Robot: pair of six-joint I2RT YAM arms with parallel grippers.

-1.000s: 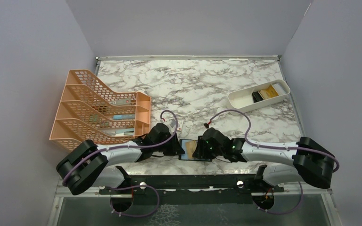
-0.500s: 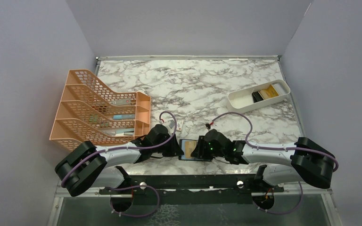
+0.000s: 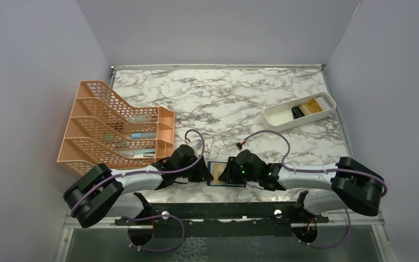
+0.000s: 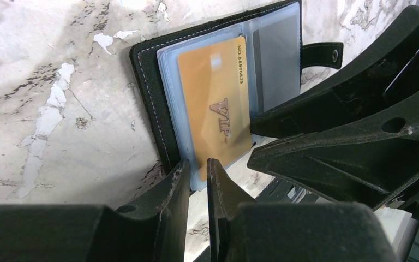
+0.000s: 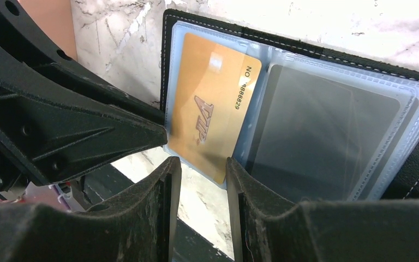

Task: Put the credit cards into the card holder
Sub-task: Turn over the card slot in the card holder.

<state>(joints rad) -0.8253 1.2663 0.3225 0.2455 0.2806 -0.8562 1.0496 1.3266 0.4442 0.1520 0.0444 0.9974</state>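
Note:
The card holder (image 4: 144, 87) lies open on the marble at the near edge, between my two grippers. A yellow-gold credit card (image 4: 215, 106) marked VIP sits in a clear sleeve on its left half; it also shows in the right wrist view (image 5: 210, 103) and the top view (image 3: 216, 172). My left gripper (image 4: 198, 166) is nearly shut, its tips pinching the holder's near left edge. My right gripper (image 5: 203, 164) is open and empty, straddling the card's lower corner. A black card (image 3: 297, 112) and another gold one (image 3: 313, 105) lie in the far tray.
A long white tray (image 3: 275, 115) stands at the back right. An orange mesh file rack (image 3: 114, 128) fills the left side. A small white piece with a reddish mark (image 3: 209, 145) lies just behind the left gripper. The table's front edge is right beside the holder.
My right gripper has edged slightly left over the open holder. The left gripper and the gold card have stayed where they were.

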